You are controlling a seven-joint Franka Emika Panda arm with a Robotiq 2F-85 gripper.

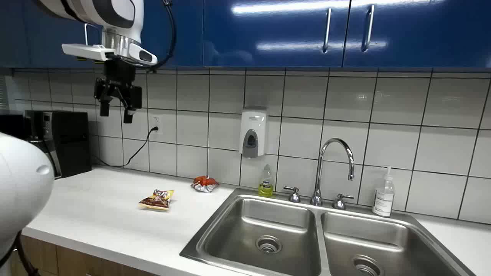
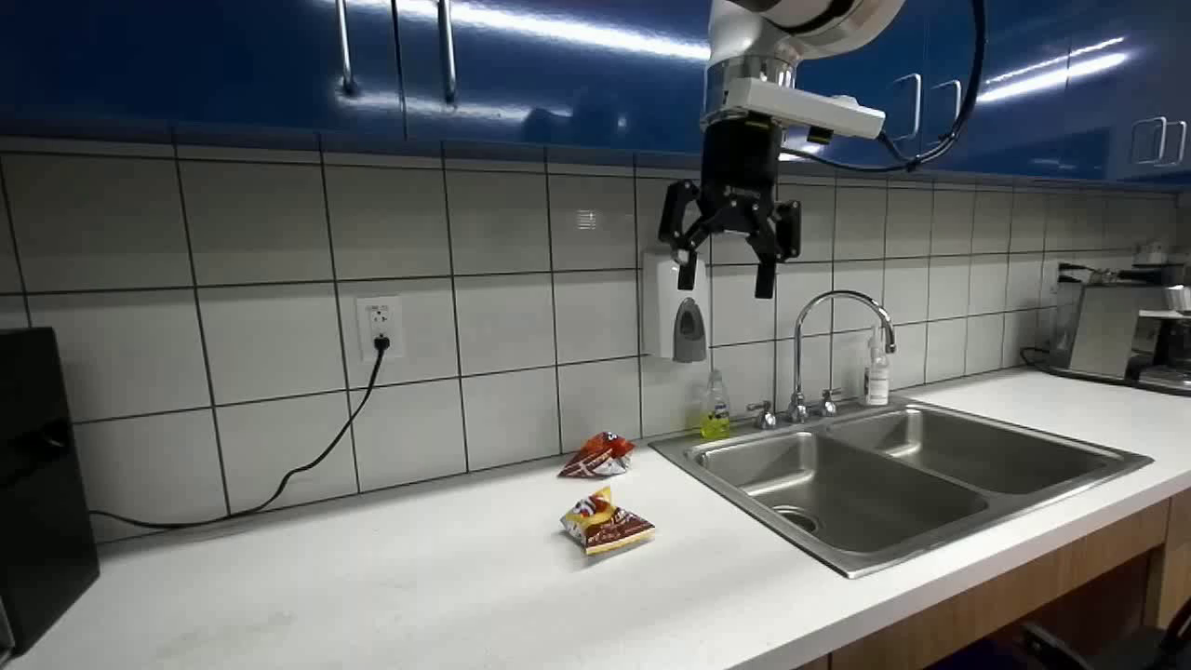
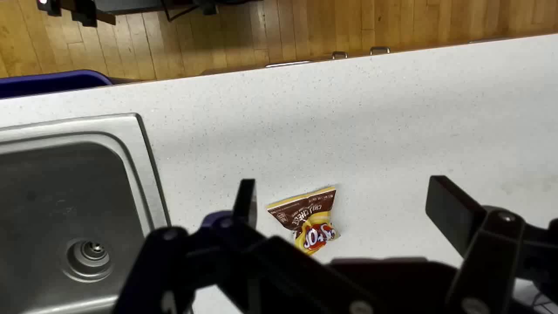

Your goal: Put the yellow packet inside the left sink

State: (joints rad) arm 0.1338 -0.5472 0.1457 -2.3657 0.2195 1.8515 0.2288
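The yellow packet (image 1: pixel 157 200), yellow and brown with red markings, lies on the white counter left of the sink. It also shows in an exterior view (image 2: pixel 607 528) and in the wrist view (image 3: pixel 311 218), where a gripper finger link hides its lower edge. The left sink (image 1: pixel 234 243) is the steel basin nearer the packet, with a round drain. It also shows in an exterior view (image 2: pixel 865 507) and partly in the wrist view (image 3: pixel 65 192). My gripper (image 1: pixel 116 113) is open and empty, high above the counter. In the wrist view the packet appears between the fingers (image 3: pixel 344 196), far below them.
A small red and silver packet (image 1: pixel 205 184) lies by the tiled wall. A dish soap bottle (image 1: pixel 266 182), faucet (image 1: pixel 318 172) and pump bottle (image 1: pixel 383 195) stand behind the sinks. A soap dispenser (image 1: pixel 253 132) hangs on the wall. Blue cabinets (image 1: pixel 276 38) are overhead. A black machine (image 1: pixel 69 142) stands left.
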